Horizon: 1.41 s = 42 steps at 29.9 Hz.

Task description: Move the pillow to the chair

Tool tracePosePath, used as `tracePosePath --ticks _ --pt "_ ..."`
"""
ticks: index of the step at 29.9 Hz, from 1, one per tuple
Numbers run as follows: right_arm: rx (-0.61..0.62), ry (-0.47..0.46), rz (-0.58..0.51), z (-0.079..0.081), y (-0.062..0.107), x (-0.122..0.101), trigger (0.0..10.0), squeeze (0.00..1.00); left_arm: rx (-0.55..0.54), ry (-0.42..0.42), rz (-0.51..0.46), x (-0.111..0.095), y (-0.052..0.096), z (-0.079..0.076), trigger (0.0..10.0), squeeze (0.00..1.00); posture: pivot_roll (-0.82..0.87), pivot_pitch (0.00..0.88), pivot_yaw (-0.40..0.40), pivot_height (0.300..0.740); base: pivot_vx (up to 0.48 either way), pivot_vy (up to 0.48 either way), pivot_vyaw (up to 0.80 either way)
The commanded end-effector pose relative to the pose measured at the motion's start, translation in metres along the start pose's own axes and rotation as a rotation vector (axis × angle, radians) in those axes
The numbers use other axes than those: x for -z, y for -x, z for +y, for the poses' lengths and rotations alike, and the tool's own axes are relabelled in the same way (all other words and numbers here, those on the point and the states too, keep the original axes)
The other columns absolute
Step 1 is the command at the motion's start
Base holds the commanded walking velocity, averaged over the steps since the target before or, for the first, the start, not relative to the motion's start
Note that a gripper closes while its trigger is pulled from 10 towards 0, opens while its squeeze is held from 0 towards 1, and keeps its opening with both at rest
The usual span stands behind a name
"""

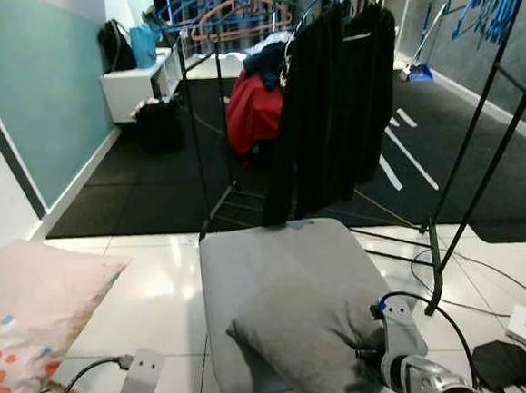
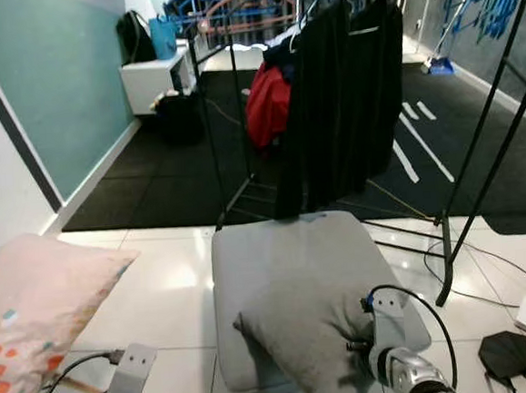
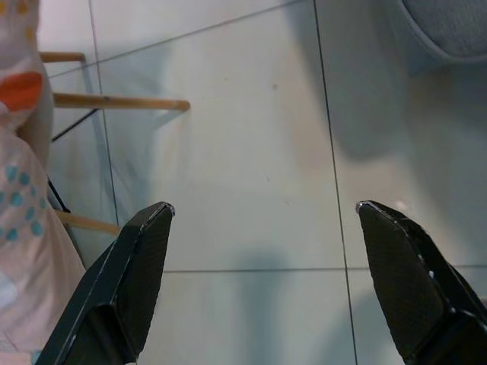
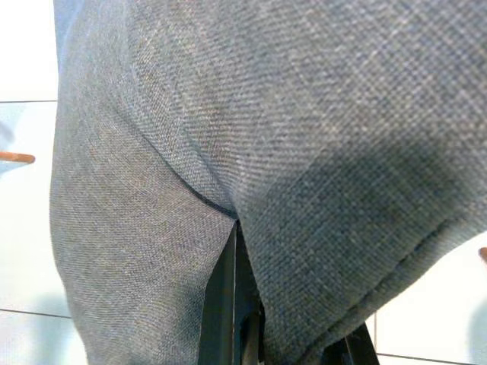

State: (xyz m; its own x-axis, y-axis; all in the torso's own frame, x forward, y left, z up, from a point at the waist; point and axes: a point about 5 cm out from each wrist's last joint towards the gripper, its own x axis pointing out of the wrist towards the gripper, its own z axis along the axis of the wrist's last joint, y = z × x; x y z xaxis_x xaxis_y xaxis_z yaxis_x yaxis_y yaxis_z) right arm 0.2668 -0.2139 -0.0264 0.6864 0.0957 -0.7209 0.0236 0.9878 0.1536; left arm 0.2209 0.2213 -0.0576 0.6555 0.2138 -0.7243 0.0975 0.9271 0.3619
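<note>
Right pincer (image 4: 237, 319) clamps grey pillow (image 1: 303, 332) over chair (image 1: 250, 261); no legible writing.

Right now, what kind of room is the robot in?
Probably a dressing or laundry corner of a home: a clothes rack hung with black garments, blue hangers on the wall, and a grey padded chair on white floor tiles.

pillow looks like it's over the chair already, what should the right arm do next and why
Probably keep the right gripper shut and set the pillow down on the chair. The grey pillow is still held up over the grey chair seat, and the right wrist view shows the fingers pinched on its fabric. The left gripper hangs open over the tiled floor, so nothing else holds the pillow.
</note>
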Motion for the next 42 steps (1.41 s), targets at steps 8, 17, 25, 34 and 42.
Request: tracePosePath --ticks 8,17,25,34,42 --pt "0.016 -0.021 -0.042 -0.0029 0.0006 -0.0073 10.0 0.0 0.017 -0.006 0.008 0.0011 0.0003 -0.004 10.0 0.0 -0.11 0.006 -0.056 0.703 0.0 0.0 0.0" --pt "0.023 -0.041 -0.04 -0.0049 0.0011 -0.0076 10.0 0.0 0.02 -0.008 0.01 0.0009 0.0004 -0.0056 10.0 0.0 -0.11 0.007 -0.056 0.703 0.0 0.0 -0.47" --pt "-0.018 -0.052 -0.056 -0.0019 0.0007 -0.0109 10.0 0.0 0.021 -0.008 0.006 -0.0015 0.0 -0.0068 10.0 0.0 -0.11 0.013 -0.056 0.718 0.0 0.0 0.0" --pt "-0.03 -0.042 -0.058 0.0 0.0003 -0.0117 10.0 0.0 0.02 -0.007 0.003 -0.0031 -0.0002 -0.0069 10.0 0.0 -0.11 0.015 -0.058 0.738 0.0 0.0 0.0" --pt "-0.032 -0.051 -0.068 0.0001 0.0003 -0.0133 10.0 0.0 0.021 -0.007 0.002 -0.0026 -0.0001 -0.0071 10.0 0.0 -0.11 0.015 -0.056 0.74 0.0 0.0 0.0"
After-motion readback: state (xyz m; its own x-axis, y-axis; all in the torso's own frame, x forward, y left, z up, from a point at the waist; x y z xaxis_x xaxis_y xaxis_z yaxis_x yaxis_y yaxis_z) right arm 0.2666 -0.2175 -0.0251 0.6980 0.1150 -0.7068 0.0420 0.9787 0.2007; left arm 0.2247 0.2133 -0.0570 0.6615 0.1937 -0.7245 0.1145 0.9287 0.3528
